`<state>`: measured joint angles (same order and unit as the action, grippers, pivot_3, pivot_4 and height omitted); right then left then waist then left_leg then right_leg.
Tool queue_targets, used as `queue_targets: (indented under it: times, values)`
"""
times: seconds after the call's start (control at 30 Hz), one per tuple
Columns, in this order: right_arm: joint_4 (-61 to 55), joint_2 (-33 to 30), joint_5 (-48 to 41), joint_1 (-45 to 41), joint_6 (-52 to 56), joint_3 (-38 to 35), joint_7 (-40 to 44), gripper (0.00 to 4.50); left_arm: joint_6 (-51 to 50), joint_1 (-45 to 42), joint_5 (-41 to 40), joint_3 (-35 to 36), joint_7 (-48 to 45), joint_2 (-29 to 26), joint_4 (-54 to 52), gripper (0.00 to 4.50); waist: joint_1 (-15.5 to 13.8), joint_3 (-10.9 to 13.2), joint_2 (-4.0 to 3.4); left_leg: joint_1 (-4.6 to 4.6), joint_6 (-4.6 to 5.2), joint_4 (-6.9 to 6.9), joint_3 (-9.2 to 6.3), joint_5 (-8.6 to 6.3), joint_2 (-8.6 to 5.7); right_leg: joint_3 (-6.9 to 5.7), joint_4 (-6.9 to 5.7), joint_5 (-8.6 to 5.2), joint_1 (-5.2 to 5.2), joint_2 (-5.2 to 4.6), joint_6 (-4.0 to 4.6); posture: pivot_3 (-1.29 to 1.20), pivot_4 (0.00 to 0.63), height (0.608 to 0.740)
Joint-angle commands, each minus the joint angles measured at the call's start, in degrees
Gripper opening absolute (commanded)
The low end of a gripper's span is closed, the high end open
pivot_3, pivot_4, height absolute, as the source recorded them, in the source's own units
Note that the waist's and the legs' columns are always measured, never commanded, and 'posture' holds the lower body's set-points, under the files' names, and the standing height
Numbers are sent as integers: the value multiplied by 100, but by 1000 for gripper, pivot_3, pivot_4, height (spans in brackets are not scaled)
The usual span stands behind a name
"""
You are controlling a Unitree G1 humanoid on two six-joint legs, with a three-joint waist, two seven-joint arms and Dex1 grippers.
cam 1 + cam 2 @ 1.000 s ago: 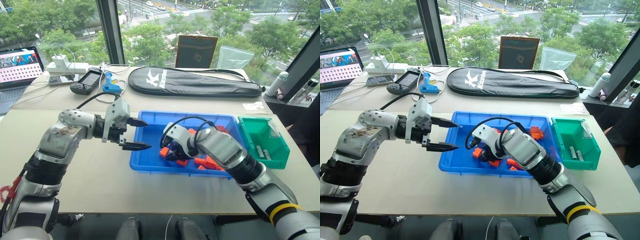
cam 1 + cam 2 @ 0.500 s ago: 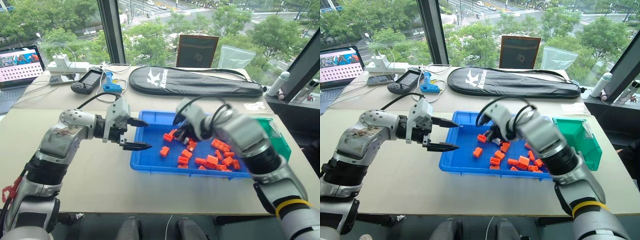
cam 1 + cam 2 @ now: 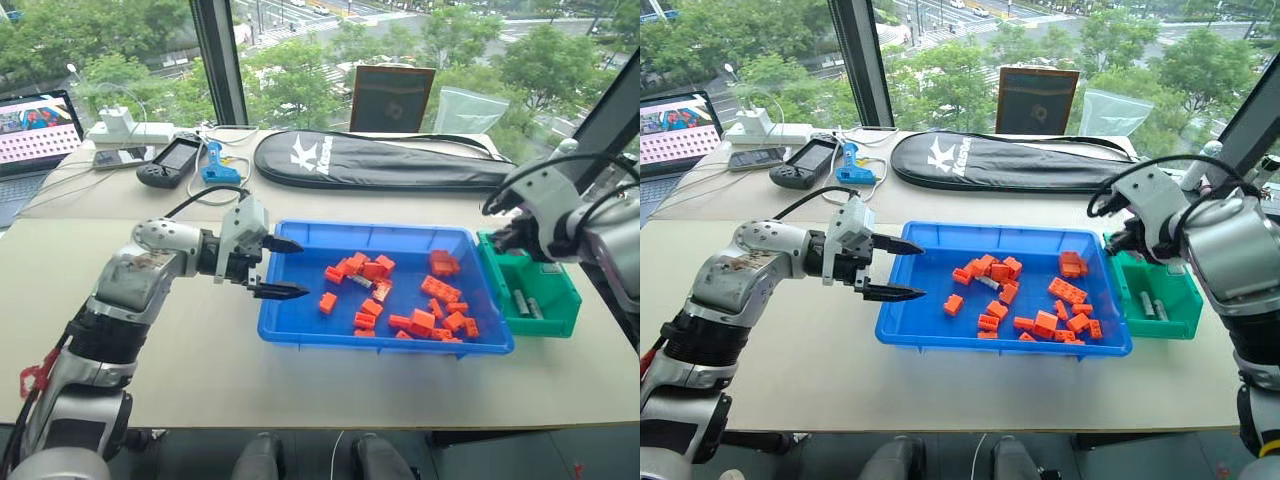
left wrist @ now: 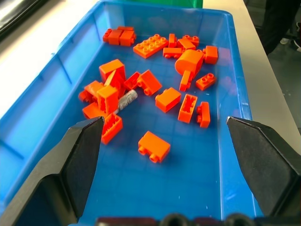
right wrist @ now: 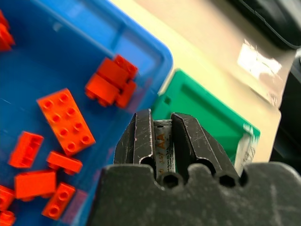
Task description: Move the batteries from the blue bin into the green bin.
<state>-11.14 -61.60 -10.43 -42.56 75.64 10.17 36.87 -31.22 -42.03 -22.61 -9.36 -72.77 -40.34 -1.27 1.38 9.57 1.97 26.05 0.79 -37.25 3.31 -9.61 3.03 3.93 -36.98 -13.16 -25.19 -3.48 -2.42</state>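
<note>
The right gripper (image 5: 162,136) is clamped on a battery (image 5: 163,143), which stands between its two fingers with an "AA" mark showing. In the head views this gripper hangs above the far-left corner of the green bin (image 3: 545,310), at the seam between that bin and the blue bin (image 3: 300,335).

The left gripper (image 3: 278,268) is held with its jaws spread wide and nothing between them. It hovers over the left rim of the blue bin, fingers pointing toward the bin's interior.

Container contents:
- Green bin: two batteries (image 3: 527,305) lie side by side on its floor, toward the front.
- Blue bin: a scatter of orange bricks (image 3: 420,322), with one cluster toward the centre-left and another toward the right end. One silver battery in the tray (image 4: 124,100) lies among the centre-left cluster, touching the bricks around it and partly hemmed in by them.

The two bins sit side by side on the table (image 3: 160,370), the green one just beside the blue one's right end.

Surroundings, all well apart from the bins at the back of the table: a black racket case (image 3: 380,160), a blue hand tool (image 3: 220,170), a black handheld device (image 3: 172,160), a white power adapter (image 3: 125,130) with cables and a laptop (image 3: 40,130)
</note>
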Motion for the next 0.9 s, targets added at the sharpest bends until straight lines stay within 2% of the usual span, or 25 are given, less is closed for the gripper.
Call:
queue_targets:
  times: [0.03,0.1,0.17,0.2,0.4,0.5,0.57,0.9]
  values:
    - [11,-128,233,169,-245,-257,-249,257,74,-115,-5,64,-36,-17,-65,4500,1,0,0,0,0,0,0,0,0,0,0,0,0,0,0,0,150,740]
    - [130,-96,274,338,-276,-283,-331,257,71,-109,2,69,-32,-21,-74,4500,-12,0,0,0,0,-2,0,0,0,0,-1,0,1,0,0,0,150,740]
    - [123,-107,270,398,-312,-247,-329,1276,59,-98,4,76,-27,-31,-91,4500,-33,0,0,2,0,-7,0,0,-1,0,0,0,1,-1,-1,0,150,740]
    - [79,-110,274,367,-326,-215,-330,1425,54,-94,6,79,-25,-36,-99,4500,-38,0,0,2,0,-7,0,0,-2,0,0,-1,1,-1,-2,0,150,740]
    - [-196,-94,381,41,-268,-16,-384,3530,22,-64,-1,101,-10,-67,-143,4500,-26,1,-1,2,0,-7,0,0,-1,1,0,-1,0,-1,-2,0,150,740]
    - [-707,612,-8,-489,-58,108,-226,4487,1,-47,-5,125,18,-91,-172,4500,19,1,-1,2,0,-8,0,0,-1,2,-1,0,0,0,-2,0,150,740]
    - [-953,1168,-352,-630,213,81,-102,4487,-13,-37,-15,137,30,-107,-192,4500,77,0,-1,0,0,-10,-4,0,1,2,-4,0,0,5,-1,0,150,740]
    - [-943,2390,-624,-453,447,627,-333,4487,-80,37,-50,221,109,-207,-314,4500,-53,1,-1,25,3,-44,-13,-2,-1,-2,-10,-2,2,2,-8,0,150,740]
